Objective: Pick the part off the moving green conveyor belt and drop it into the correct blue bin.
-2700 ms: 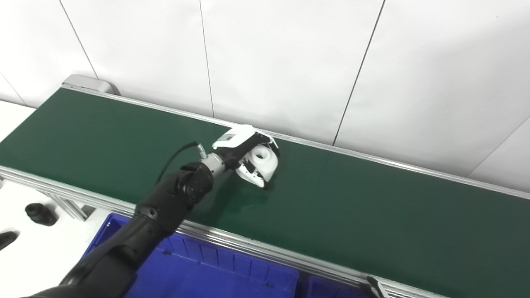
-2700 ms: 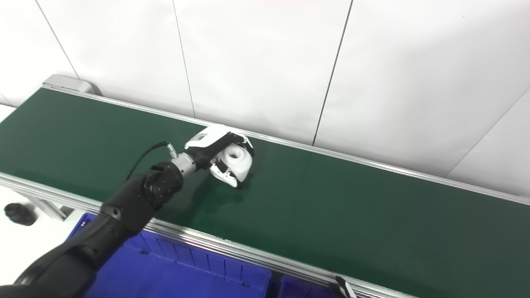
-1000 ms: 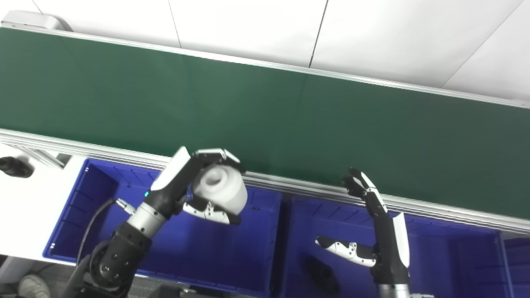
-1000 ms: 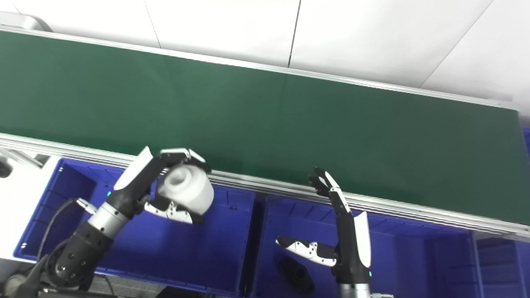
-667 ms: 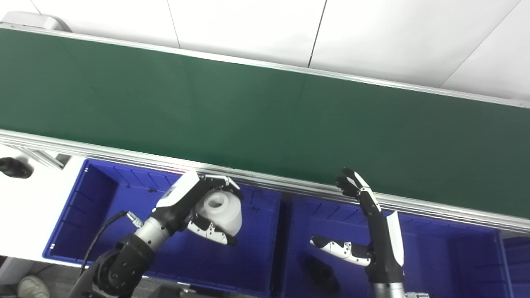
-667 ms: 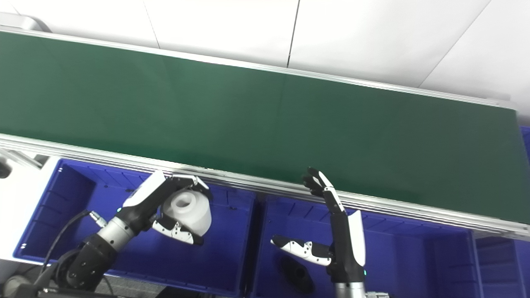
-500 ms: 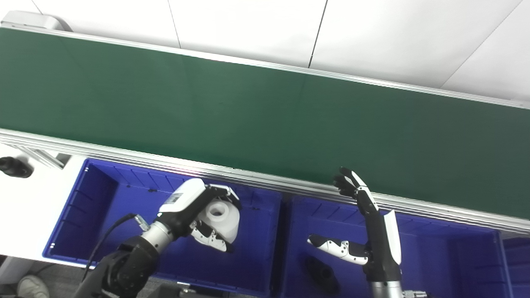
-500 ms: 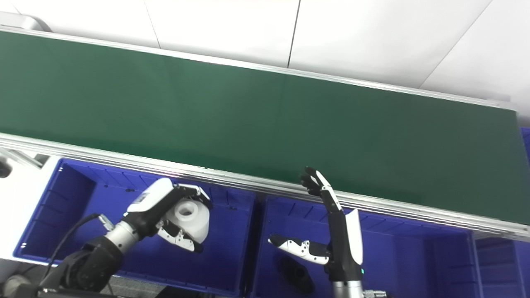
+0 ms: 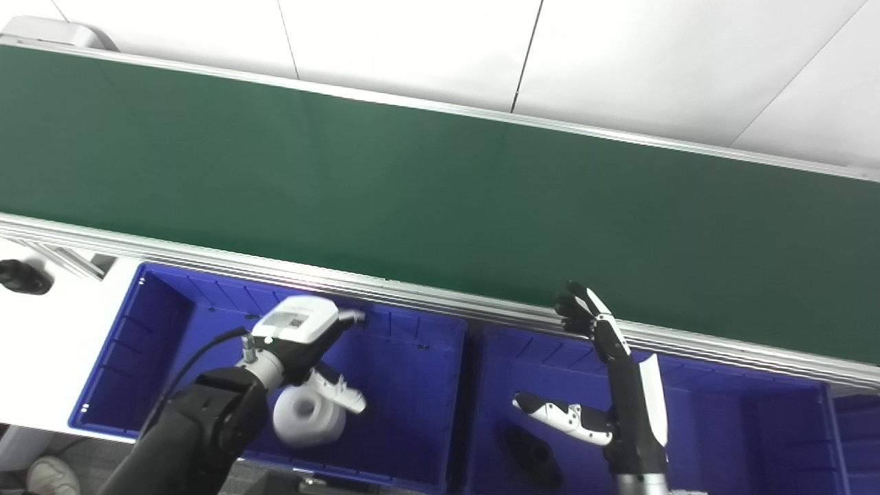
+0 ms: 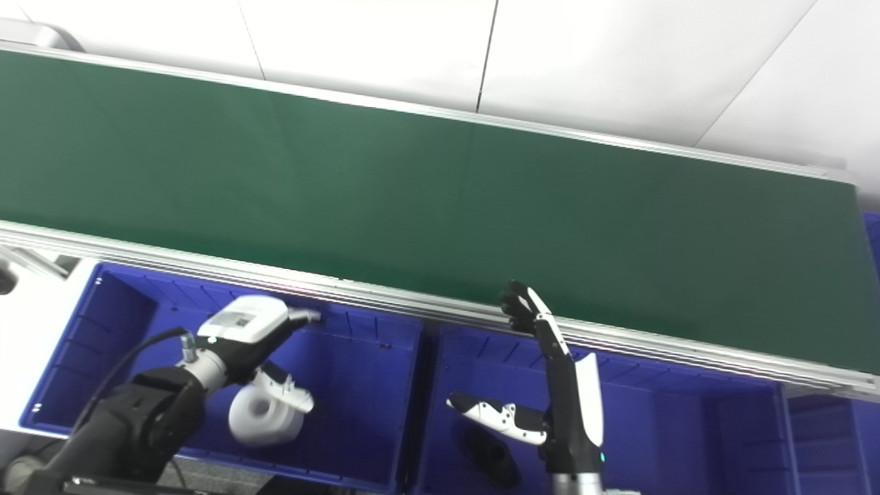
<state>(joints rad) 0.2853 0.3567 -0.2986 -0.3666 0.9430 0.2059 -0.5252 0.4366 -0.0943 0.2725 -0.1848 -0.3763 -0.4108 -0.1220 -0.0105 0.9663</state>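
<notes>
Fingers (image 9: 344, 395) spread, seemingly off part (image 9: 308, 415)

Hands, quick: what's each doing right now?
Left robot hand: open, white part released below it in the blue bin.
Right robot hand: open, empty.

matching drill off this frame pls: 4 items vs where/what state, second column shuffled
Items:
1. white part
2. black part
3. left robot hand
4. right robot hand

States:
A. open, raised over the right bin, fingers near the belt rail
B. lying in the left blue bin
C. open, just above the white part
D. lying in the right blue bin

Pairs: 1-B, 2-D, 3-C, 4-A
</notes>
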